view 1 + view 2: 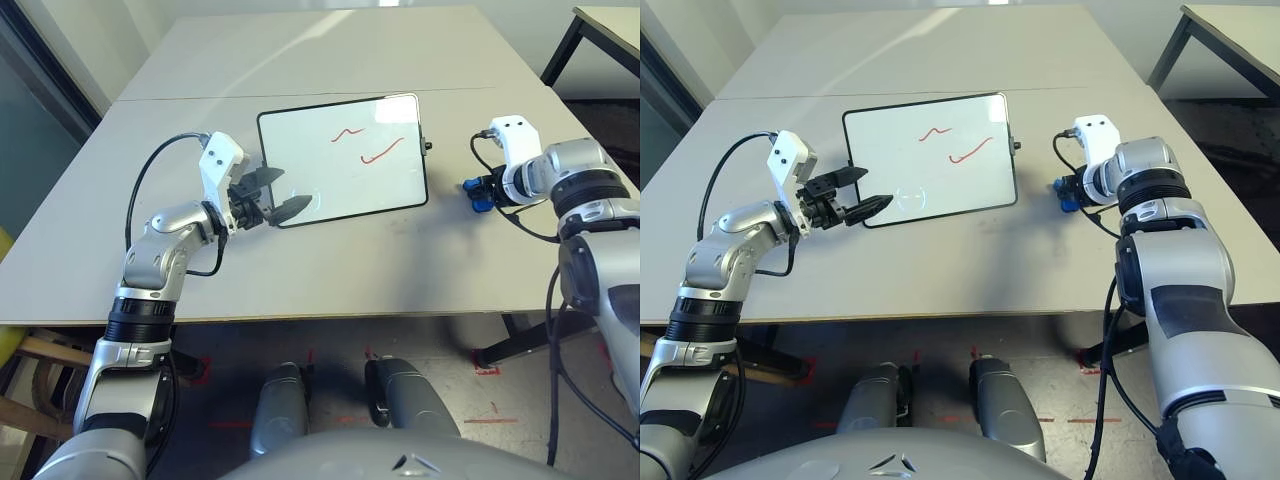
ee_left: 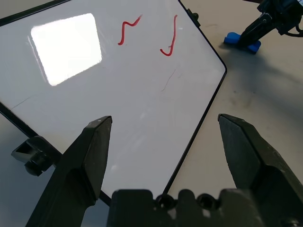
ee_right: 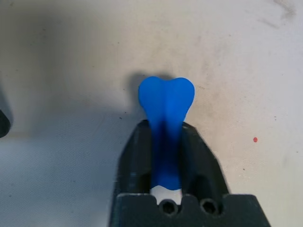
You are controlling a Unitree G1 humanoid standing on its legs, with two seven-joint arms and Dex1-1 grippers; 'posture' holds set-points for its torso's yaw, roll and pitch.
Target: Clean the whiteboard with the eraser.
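Note:
The whiteboard (image 1: pixel 340 165) lies flat mid-table, black-framed, with two red squiggles (image 1: pixel 365 145) on its far half. My left gripper (image 1: pixel 287 192) hovers open at the board's near-left corner, its fingers (image 2: pixel 92 151) spread over the white surface (image 2: pixel 118 104) with nothing between them. To the right of the board, my right gripper (image 1: pixel 478 193) is down at the tabletop, shut on the blue bone-shaped eraser (image 3: pixel 165 106). One lobed end of the eraser sticks out past the fingertips. The eraser (image 1: pixel 1068 203) sits clear of the board's right edge.
A small knob (image 1: pixel 428 146) juts from the board's right side. A second grey table (image 1: pixel 300 50) butts against the far edge. A dark-legged table (image 1: pixel 600 30) stands at the back right. The near table edge (image 1: pixel 300 318) runs just below my left elbow.

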